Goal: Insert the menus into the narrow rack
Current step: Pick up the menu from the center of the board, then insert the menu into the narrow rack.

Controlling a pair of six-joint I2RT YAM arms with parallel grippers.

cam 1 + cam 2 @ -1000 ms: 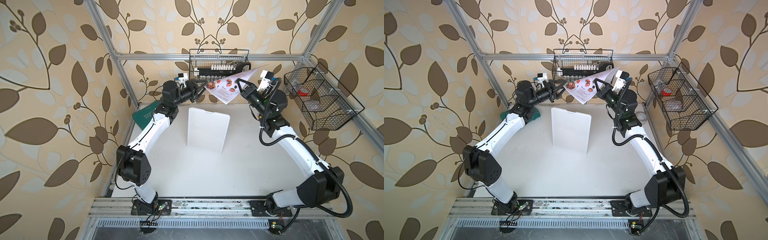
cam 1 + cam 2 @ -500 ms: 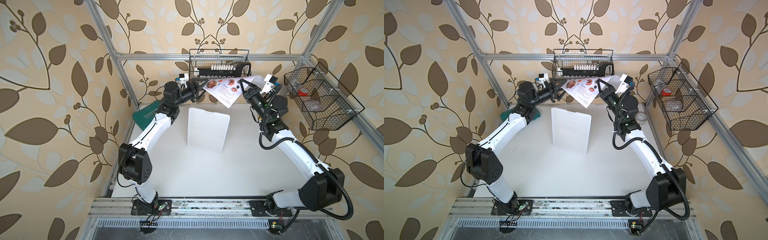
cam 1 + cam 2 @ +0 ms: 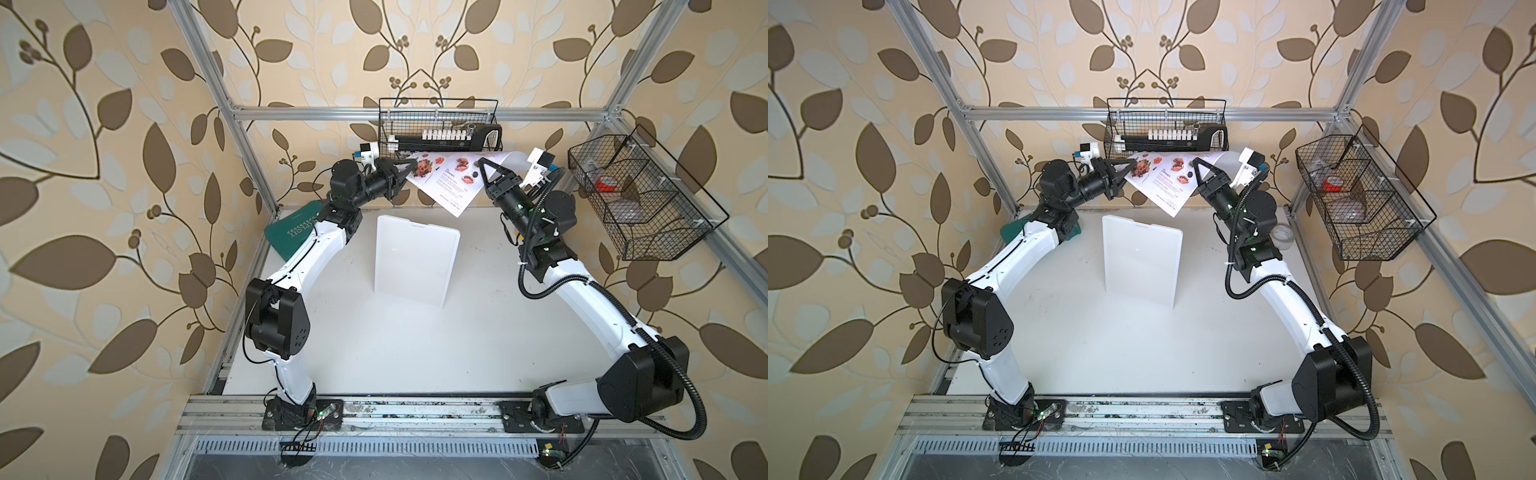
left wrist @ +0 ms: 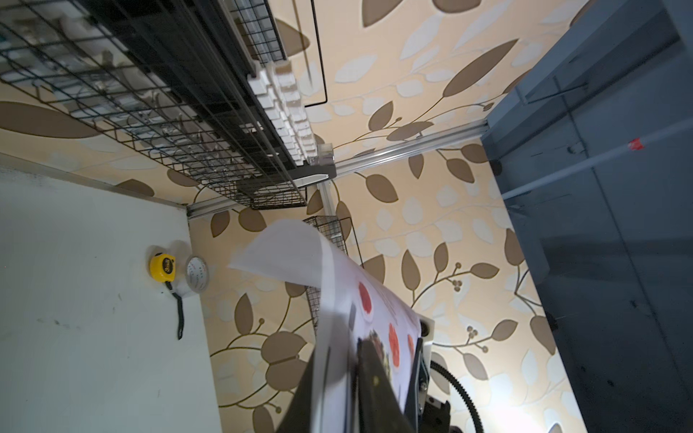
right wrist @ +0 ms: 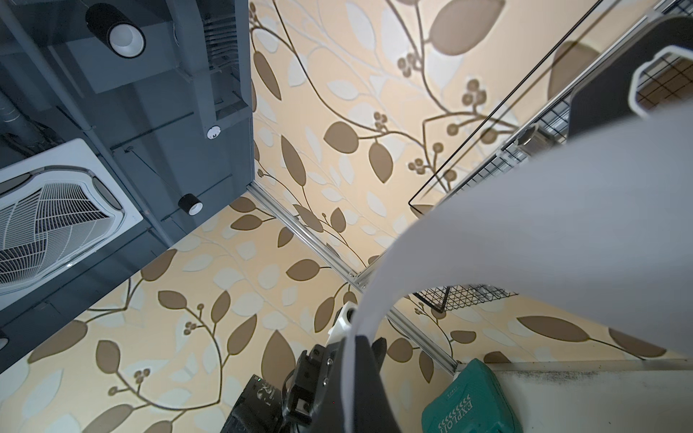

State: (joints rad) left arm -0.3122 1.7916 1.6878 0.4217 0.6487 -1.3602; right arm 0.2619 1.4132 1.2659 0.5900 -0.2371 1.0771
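The menus, one pale sheet (image 3: pixel 446 183) with food photos, hang in the air at the back, above and behind the narrow rack (image 3: pixel 415 259), a white upright panel in both top views (image 3: pixel 1142 259). My left gripper (image 3: pixel 411 168) is shut on the sheet's left edge; in the left wrist view the paper (image 4: pixel 337 285) runs between its dark fingers (image 4: pixel 371 375). My right gripper (image 3: pixel 482 163) is shut on the sheet's right part. The blank back of the sheet (image 5: pixel 525 225) curls over it in the right wrist view.
A black wire basket (image 3: pixel 438 126) hangs on the back wall just behind the sheet. Another wire basket (image 3: pixel 640 195) hangs on the right wall. A green case (image 3: pixel 291 232) leans at the back left. A yellow tape measure (image 4: pixel 162 267) and a tape roll (image 4: pixel 197 273) lie at the back right.
My left gripper reached the menu's left edge with its jaws apart and has closed on it. The right gripper turned with the sheet, which now lies flatter between both.
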